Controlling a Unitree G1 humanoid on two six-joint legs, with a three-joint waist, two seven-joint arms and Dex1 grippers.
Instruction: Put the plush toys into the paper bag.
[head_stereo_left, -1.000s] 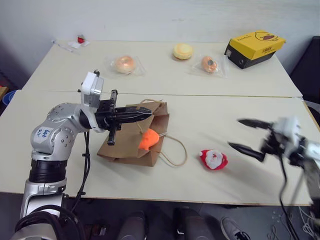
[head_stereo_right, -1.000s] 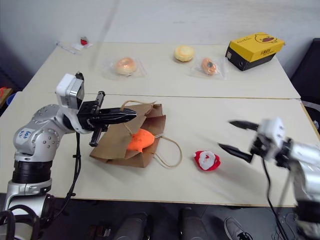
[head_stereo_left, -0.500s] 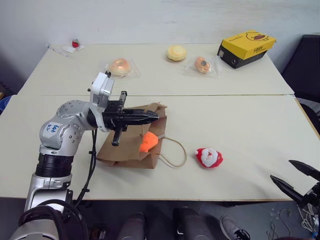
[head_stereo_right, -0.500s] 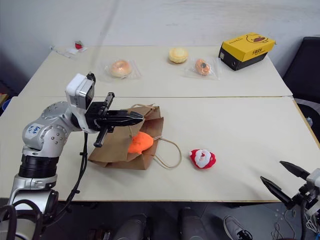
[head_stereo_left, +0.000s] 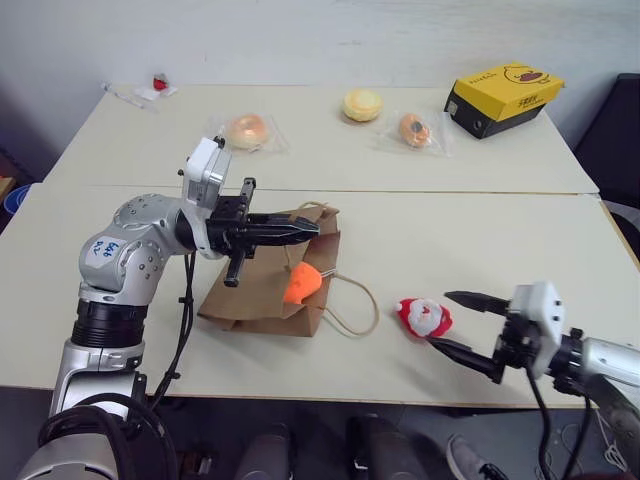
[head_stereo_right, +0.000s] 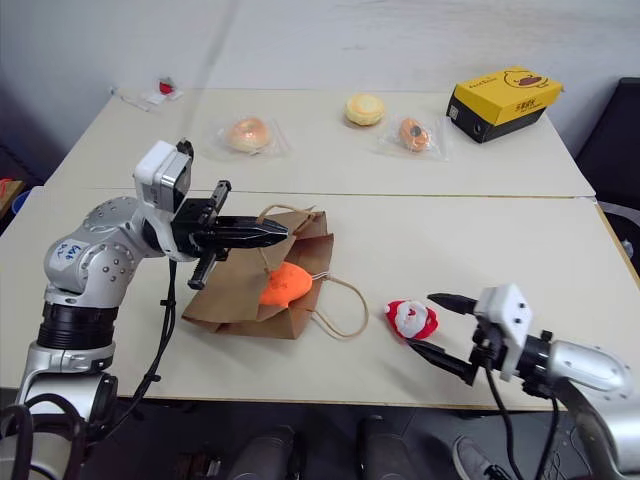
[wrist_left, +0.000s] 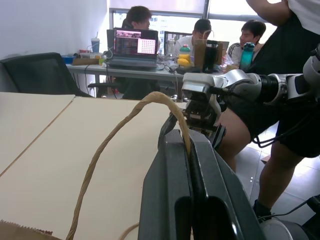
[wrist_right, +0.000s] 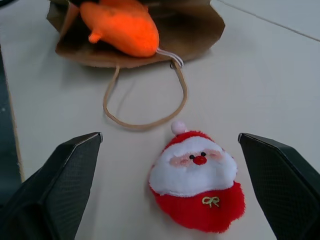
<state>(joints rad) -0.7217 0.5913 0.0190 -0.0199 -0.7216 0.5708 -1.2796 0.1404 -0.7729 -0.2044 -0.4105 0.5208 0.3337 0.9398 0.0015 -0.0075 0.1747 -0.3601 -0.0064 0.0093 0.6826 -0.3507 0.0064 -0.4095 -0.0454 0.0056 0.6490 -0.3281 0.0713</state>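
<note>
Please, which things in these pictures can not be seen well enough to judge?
- Inside of the paper bag: hidden in the head views by its own upper wall and the orange fish toy at its mouth.
- Small red thing at the table's far corner: too small to identify.
- Left gripper grip on the bag handle: in the left wrist view the closed fingers cover the contact.

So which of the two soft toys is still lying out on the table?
The red-and-white Santa toy, lying on the bare table between the open fingers of the right gripper. The orange fish toy already sits in the mouth of the paper bag.
</note>
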